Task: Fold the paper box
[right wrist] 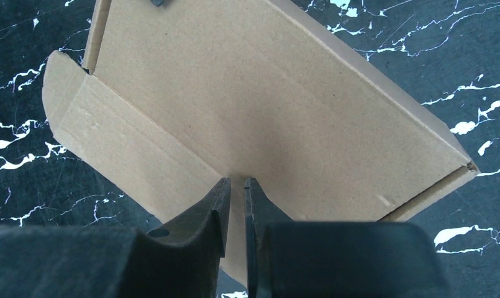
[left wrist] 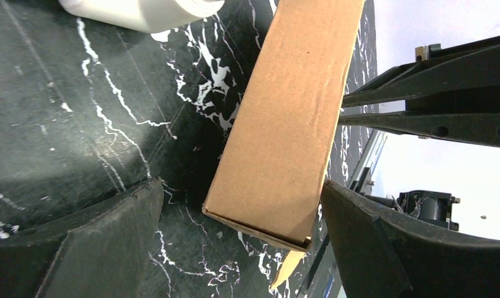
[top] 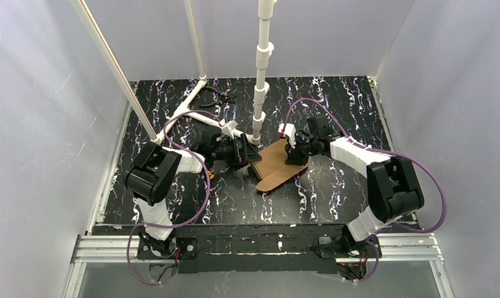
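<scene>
Left hand [left wrist: 241, 186] wide, right hand [right wrist: 236, 183] tight

Top view: bright, even, diffuse; soft shadows on table [top: 334, 186].
Left wrist view: blown-out white at right; dull sheen on table at left; left end effector [left wrist: 241, 186] dark, blurred.
Right wrist view: sharp; faint shadow on box [right wrist: 253, 124] ahead of right end effector [right wrist: 236, 181].

- The paper box [right wrist: 266, 105] is looking like brown cardboard, dull and a bit rough, with fold lines pressed in.
- The bench [top: 247, 205] is showing a smooth black top with white swirls, shining a little.
- The left claw [left wrist: 240, 186] and right claw [right wrist: 235, 186] are looking black, dull and grainy.
- The pipe [top: 261, 62] is looking like smooth white plastic.
</scene>
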You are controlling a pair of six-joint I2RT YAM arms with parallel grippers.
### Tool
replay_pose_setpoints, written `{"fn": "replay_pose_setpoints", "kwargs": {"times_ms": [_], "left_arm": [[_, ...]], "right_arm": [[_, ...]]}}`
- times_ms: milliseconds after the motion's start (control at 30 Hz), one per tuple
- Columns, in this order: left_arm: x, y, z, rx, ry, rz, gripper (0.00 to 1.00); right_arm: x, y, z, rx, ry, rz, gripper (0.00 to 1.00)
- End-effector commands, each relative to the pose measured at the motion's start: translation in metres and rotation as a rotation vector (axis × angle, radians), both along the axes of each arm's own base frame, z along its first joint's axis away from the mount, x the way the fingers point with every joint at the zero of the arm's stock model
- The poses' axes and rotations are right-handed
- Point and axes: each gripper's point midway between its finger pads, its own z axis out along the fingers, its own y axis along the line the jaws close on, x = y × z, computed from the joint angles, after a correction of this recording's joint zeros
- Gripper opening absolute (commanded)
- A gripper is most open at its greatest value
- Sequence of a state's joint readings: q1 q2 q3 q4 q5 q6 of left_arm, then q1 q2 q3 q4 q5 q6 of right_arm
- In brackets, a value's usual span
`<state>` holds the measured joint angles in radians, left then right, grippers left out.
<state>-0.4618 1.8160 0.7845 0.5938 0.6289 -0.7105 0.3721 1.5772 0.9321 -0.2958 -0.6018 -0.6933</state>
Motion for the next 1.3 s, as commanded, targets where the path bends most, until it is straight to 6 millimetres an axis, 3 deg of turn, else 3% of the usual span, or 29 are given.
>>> {"fn": "replay_pose_setpoints", "kwargs": {"times_ms": [0,200,367,667,833,900,1133,1200,1267], "left_arm": [[-0.011,-0.01,-0.008,-0.014,0.046,-0.032,0.98],[-0.01,-0.017,0.0,-0.058,0.038,-0.013,0.9],[-0.022,-0.028,0.001,-0.085,0.011,-0.052,0.84],[-0.027,-0.037,0.004,-0.139,-0.048,-0.119,0.54],[-0.027,-0.035,0.007,-0.128,-0.092,-0.119,0.27],[-0.027,-0.033,0.013,-0.126,-0.121,-0.114,0.2],[-0.031,-0.021,0.05,-0.095,-0.24,-0.105,0.15],[-0.036,-0.015,0.061,-0.062,-0.28,-0.121,0.16],[-0.043,-0.006,0.07,-0.013,-0.319,-0.139,0.16]], "right_arm": [[-0.015,-0.013,-0.018,-0.05,0.066,-0.011,0.23],[-0.015,-0.011,-0.017,-0.041,0.072,-0.012,0.24],[-0.015,-0.008,-0.017,-0.028,0.084,-0.01,0.24],[-0.015,-0.005,-0.013,-0.009,0.093,-0.007,0.24],[-0.019,0.0,-0.002,0.023,0.095,0.024,0.27],[-0.024,0.003,0.012,0.057,0.094,0.055,0.31],[-0.05,0.006,0.089,0.237,0.093,0.198,0.52],[-0.055,-0.001,0.113,0.284,0.071,0.2,0.59],[-0.047,-0.016,0.131,0.315,0.019,0.149,0.65]]}}
